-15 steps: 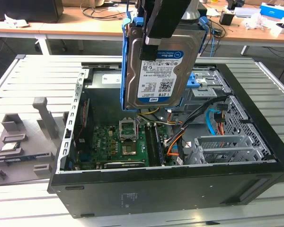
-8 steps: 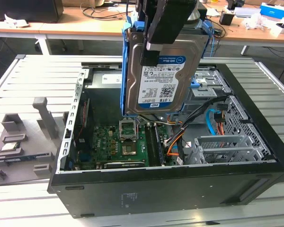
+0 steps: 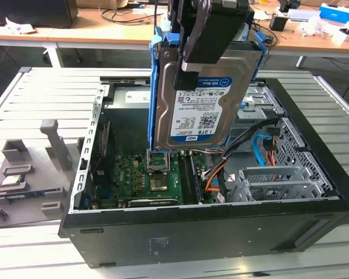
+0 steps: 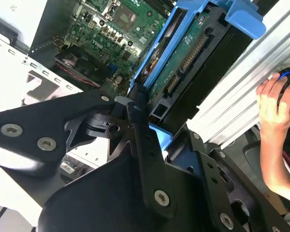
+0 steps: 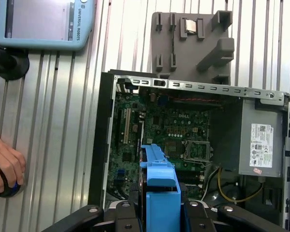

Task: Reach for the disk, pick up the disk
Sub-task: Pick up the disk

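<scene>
The disk (image 3: 200, 107), a silver hard drive with a white-and-blue label and a blue bracket along its edges, hangs upright above the open computer case (image 3: 180, 232) in the exterior view. My black gripper (image 3: 206, 38) is shut on its upper end, and the disk is lifted clear of the motherboard (image 3: 148, 177). In the second wrist view the disk's (image 4: 183, 63) circuit-board side and connectors show, clamped between my black fingers (image 4: 140, 121). In the first wrist view the disk's blue bracket (image 5: 159, 186) sits between the fingers, over the case interior.
A grey power supply (image 5: 258, 140) fills one end of the case. A grey fixture (image 3: 29, 168) with small parts lies on the slatted table at the exterior view's left. A person's hand (image 5: 5, 166) rests on a mouse beside a pendant screen (image 5: 43, 21).
</scene>
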Robot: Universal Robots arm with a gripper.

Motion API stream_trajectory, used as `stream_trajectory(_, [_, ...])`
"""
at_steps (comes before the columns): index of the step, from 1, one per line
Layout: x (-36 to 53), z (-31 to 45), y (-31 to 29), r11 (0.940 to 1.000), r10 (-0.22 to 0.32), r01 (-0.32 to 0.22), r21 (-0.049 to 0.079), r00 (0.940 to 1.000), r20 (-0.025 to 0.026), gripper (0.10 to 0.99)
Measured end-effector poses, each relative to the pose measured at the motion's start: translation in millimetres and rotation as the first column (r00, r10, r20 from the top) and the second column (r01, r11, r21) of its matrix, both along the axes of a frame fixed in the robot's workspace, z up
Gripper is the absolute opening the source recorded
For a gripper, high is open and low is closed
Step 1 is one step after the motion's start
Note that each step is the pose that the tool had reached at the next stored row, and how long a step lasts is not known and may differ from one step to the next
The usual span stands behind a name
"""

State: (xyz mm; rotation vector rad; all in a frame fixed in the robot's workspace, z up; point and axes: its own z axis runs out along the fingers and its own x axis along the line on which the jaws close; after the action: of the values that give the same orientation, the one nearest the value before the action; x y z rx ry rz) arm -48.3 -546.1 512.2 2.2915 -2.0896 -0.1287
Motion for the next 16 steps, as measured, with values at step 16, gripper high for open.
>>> stream_trajectory(16, [0.0,-0.2,-28.3,1.0000,0.000,0.000,0.000,1.0000,0.0000,0.369])
